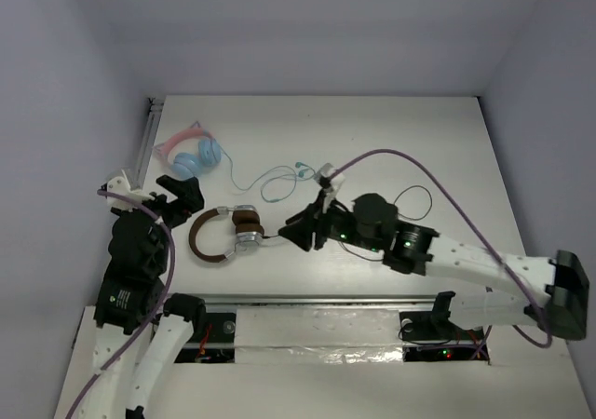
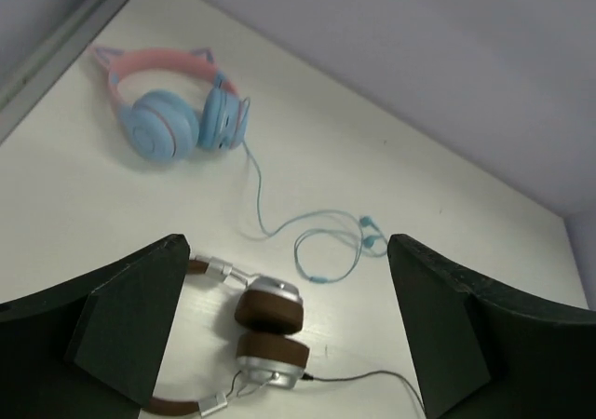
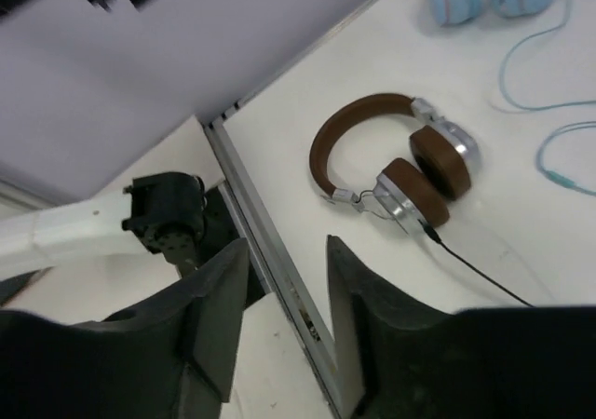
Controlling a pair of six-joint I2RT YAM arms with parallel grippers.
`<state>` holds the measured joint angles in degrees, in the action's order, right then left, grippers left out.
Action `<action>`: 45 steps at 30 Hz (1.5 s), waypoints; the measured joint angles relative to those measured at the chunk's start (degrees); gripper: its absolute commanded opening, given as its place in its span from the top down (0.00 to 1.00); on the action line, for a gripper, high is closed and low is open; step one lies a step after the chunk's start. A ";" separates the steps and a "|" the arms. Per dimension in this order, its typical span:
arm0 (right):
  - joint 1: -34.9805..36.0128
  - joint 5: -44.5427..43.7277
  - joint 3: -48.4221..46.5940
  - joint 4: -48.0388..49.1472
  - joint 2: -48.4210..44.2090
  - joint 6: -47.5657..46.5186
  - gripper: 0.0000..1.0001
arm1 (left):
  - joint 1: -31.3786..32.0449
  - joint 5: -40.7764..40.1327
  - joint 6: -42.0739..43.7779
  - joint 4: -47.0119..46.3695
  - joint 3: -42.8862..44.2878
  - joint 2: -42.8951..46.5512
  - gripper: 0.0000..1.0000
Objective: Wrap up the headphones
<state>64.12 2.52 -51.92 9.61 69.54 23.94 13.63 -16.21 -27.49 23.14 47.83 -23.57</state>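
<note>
The headphones (image 1: pixel 228 235), with brown headband, brown pads and silver cups, lie flat near the table's front edge; they also show in the left wrist view (image 2: pixel 268 328) and the right wrist view (image 3: pixel 400 158). Their thin black cable (image 3: pixel 475 270) runs right from the lower cup, passes under my right arm, and loops out beyond it (image 1: pixel 416 195). My left gripper (image 1: pixel 182 200) is open and empty, above and just left of the headband; in its own view (image 2: pixel 289 247) the jaws stand wide apart. My right gripper (image 1: pixel 296 228) is open and empty, just right of the ear cups, with its jaws part-way apart (image 3: pixel 286 251).
Pink-and-blue cat-ear headphones (image 1: pixel 191 154) lie at the back left. Teal earbuds (image 1: pixel 284 179) with a looped cord lie behind the brown pair. A metal rail (image 1: pixel 326 300) runs along the table's front edge, and another stands at the left side (image 1: pixel 144 144).
</note>
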 measured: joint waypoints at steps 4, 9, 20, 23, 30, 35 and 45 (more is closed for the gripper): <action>0.04 -7.85 4.57 -2.80 -13.73 -0.33 0.97 | -0.02 1.33 -3.23 4.26 0.04 -4.20 0.24; 0.02 -20.26 5.35 -6.80 -21.29 -0.33 1.00 | -0.20 4.13 -7.61 10.23 1.99 -15.76 0.54; 0.02 -31.39 10.51 -11.85 -27.58 1.88 1.00 | -3.13 5.73 -13.81 25.66 7.82 -31.95 0.41; 0.02 -32.30 10.84 -12.37 -28.87 2.47 0.90 | -5.29 6.62 -14.97 26.49 6.78 -34.77 0.17; 0.02 -32.74 11.91 -13.05 -35.43 3.30 0.58 | -13.14 7.28 -17.53 24.24 -3.17 -39.36 0.08; 0.02 -32.81 11.91 -13.14 -36.44 3.34 0.58 | -14.12 6.71 -19.37 23.85 -6.80 -41.53 0.08; 0.02 -31.80 11.96 -13.75 -37.38 3.32 0.58 | -14.12 4.87 -21.53 17.64 -6.99 -44.02 0.18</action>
<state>64.14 -29.28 -39.97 -4.14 32.16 27.27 -0.49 -11.33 -49.01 40.77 40.84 -67.59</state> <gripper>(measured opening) 0.417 0.836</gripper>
